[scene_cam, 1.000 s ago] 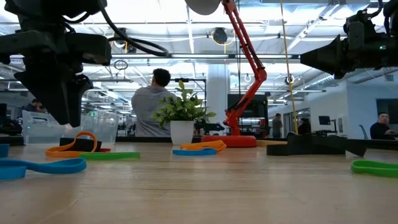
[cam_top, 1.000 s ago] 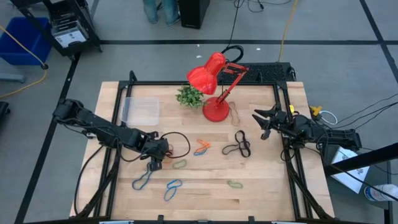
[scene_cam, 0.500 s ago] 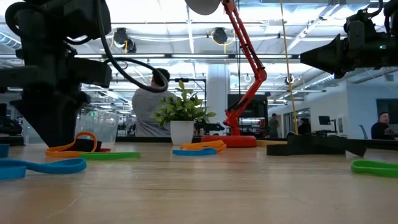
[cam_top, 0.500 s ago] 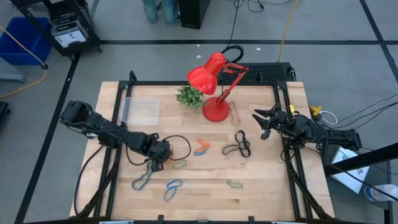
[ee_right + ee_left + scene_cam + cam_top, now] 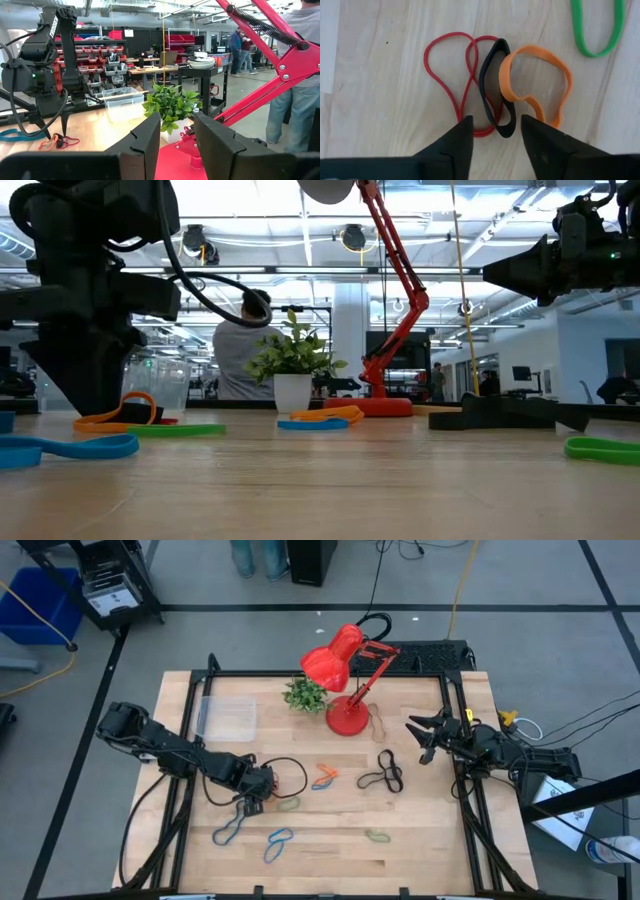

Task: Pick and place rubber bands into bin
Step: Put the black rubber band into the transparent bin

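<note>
Hovering low over the wooden table point(image 5: 400, 860), the left pincer point(image 5: 496, 131) points straight down at a small cluster of rubber bands: a black band point(image 5: 492, 90) lies directly between its two dark fingers point(image 5: 462, 137), overlapping a thin red band point(image 5: 451, 75) on one side and an orange band point(image 5: 540, 80) on the other. The jaws stand apart around the black loop (no band is clamped or lifted; all three lie flat on the wood). A green band point(image 5: 594, 30) lies just beyond the orange one.

From above, the left pincer point(image 5: 252, 798) sits near the table's front-left area, with two blue bands point(image 5: 230, 832) in front of it near the table's front edge, another green band point(image 5: 377, 836) farther to the right, an orange-and-blue pair point(image 5: 323, 777) near the middle and black bands point(image 5: 383, 775) right of centre.

The clear bin point(image 5: 228, 718) rests toward the back left of the table, well apart from the cluster; whether anything lies in it cannot be told.

The right pincer point(image 5: 428, 738) waits above the table's right edge, fingers spread and holding nothing. A red desk lamp point(image 5: 345, 670) and a small potted plant point(image 5: 305, 695) stand at the back centre.

In the low view a person point(image 5: 238, 350) stands in the room beyond.
</note>
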Robot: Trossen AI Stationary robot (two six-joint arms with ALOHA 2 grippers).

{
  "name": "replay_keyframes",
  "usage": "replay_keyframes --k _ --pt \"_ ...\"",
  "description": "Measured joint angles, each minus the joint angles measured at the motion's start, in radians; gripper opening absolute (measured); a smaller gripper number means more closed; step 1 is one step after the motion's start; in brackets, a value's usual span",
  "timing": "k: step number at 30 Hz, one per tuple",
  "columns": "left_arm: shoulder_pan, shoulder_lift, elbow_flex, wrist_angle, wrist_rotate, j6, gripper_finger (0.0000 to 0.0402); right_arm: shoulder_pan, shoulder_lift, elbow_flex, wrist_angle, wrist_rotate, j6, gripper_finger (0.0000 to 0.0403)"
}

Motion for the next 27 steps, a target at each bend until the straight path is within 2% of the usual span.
replay_keyframes --k 8,14,23,27 --pt "0.0 0.0 0.0 0.0 0.004 -0.002 0.0065 0.0 0.0 0.0 0.0 0.0 0.0 0.0114" --pt "0.0 -0.001 0.0 0.0 0.006 -0.002 0.0014 0.0 0.0 0.0 0.0 0.0 0.0 0.0114" --pt "0.003 -0.009 0.0 -0.021 0.006 -0.002 0.0017 0.0 0.0 0.0 0.0 0.0 0.0 0.0114" --pt "0.024 -0.065 0.03 -0.123 -0.002 0.0 0.001 0.0 0.0 0.0 0.0 0.0 0.0 0.0114"
